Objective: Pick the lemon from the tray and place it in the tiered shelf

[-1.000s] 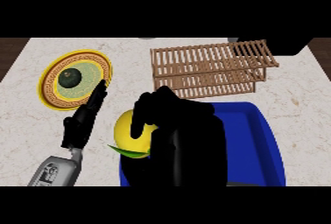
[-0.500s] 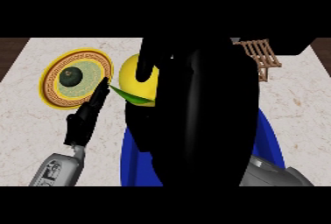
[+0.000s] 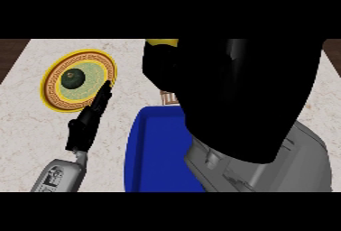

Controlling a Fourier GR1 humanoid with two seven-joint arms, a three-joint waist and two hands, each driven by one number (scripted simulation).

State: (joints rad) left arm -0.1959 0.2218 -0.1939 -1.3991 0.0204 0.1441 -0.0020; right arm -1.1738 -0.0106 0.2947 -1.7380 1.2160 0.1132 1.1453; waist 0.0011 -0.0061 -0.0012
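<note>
**A:** What sits closest to the viewer?

**B:** A blue tray [image 3: 153, 153] on the pale counter [image 3: 26, 135], its right part hidden by the grey right forearm. Left of the tray, the left hand [image 3: 90, 119] rests with straight, relaxed fingers pointing away, holding nothing.

**A:** And the lemon?

**B:** Beyond the tray's far edge, only a yellow sliver of the lemon [image 3: 163, 42] peeks out at the top of the right hand [image 3: 233, 90], whose black fingers curl round it (most of the fruit is hidden).

**A:** Anything else?

**B:** Far left of the tray, a yellow patterned plate [image 3: 57, 97] carries a dark round object [image 3: 73, 77]. A scrap of the wooden shelf [image 3: 168, 97] shows just past the tray.
</note>
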